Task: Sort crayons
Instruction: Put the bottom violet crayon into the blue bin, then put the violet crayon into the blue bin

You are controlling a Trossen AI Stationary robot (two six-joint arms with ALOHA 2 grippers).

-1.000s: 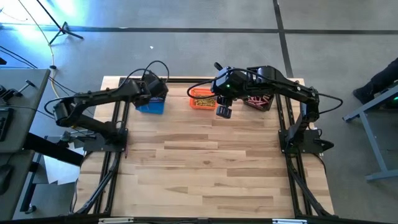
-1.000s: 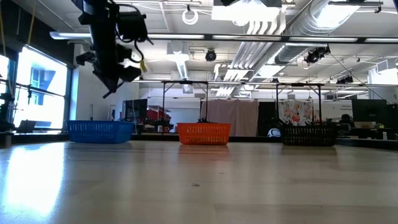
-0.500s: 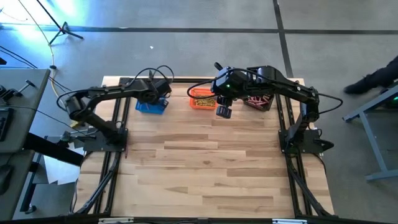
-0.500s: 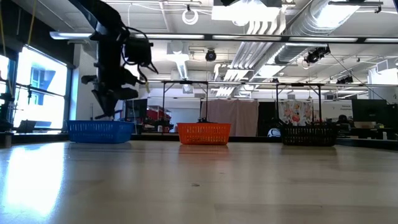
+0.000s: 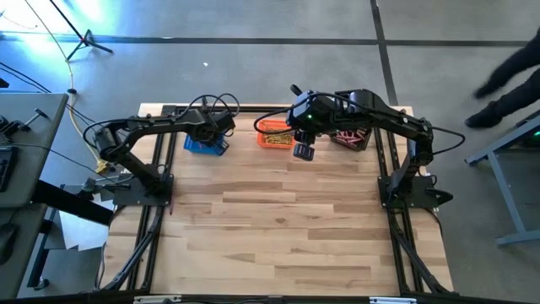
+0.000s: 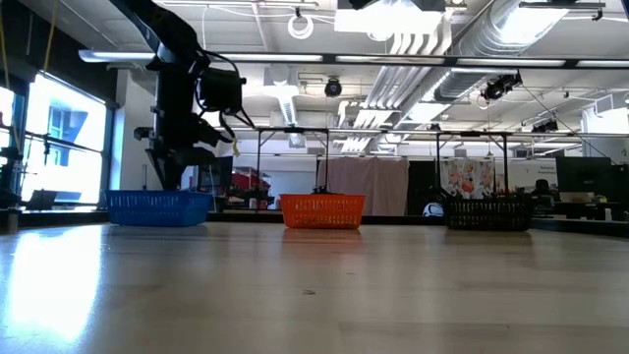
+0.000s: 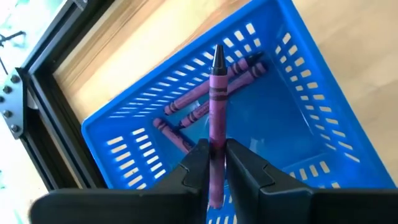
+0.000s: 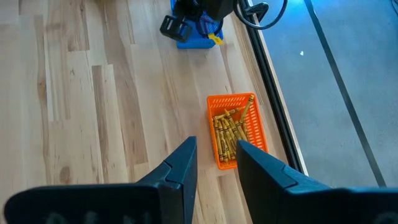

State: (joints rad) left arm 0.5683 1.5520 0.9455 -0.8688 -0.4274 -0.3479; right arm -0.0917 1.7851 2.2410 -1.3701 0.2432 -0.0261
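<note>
One purple crayon lies crosswise between the left gripper's fingers, tip pointing outward over the blue basket, the two fingers close against its sides. More purple crayons lie on that basket's floor. Over at the back edge of the table, the left arm is poised right above the blue basket. Next along sits the orange basket, full of yellow crayons, then the black basket. The right gripper hangs over the wood just beside the orange basket, fingers apart, holding nothing.
</note>
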